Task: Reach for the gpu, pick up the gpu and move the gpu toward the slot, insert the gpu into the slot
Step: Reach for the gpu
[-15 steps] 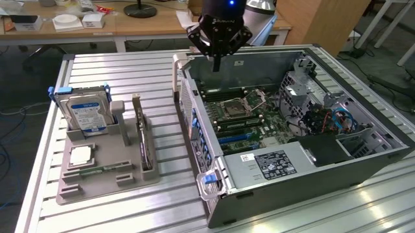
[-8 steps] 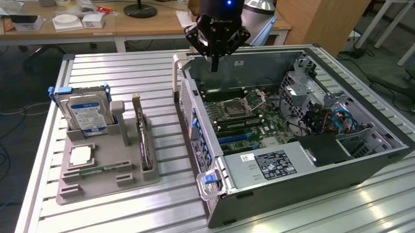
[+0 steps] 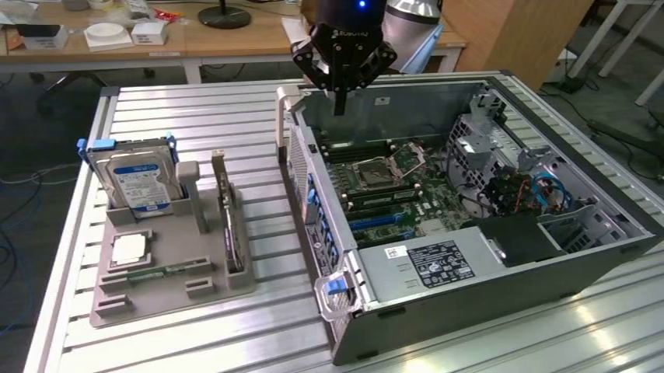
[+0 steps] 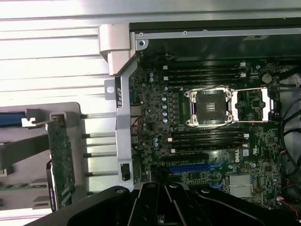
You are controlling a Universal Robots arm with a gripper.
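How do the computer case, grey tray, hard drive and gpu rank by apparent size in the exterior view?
1. computer case
2. grey tray
3. hard drive
4. gpu, seen edge-on, so it looks slimmest

Robotics lab or test workshop. Shown by:
- a ribbed aluminium-profile worktop (image 3: 207,132)
- an open grey steel computer tower (image 3: 498,311) laid on its side on it, with the green motherboard (image 3: 425,194) exposed
- a grey moulded fixture tray (image 3: 155,291) set beside the tower, in which a silver blue-labelled hard drive (image 3: 137,183) and a thin dark circuit card (image 3: 230,225) are stood upright
- a black robot arm (image 3: 347,39) hung over the tower

Behind, light wooden desks (image 3: 249,43) are seen, with small white boxes (image 3: 109,35) and a black round stand base (image 3: 225,15) on them. Loose cables (image 3: 612,116) are trailed over the floor.
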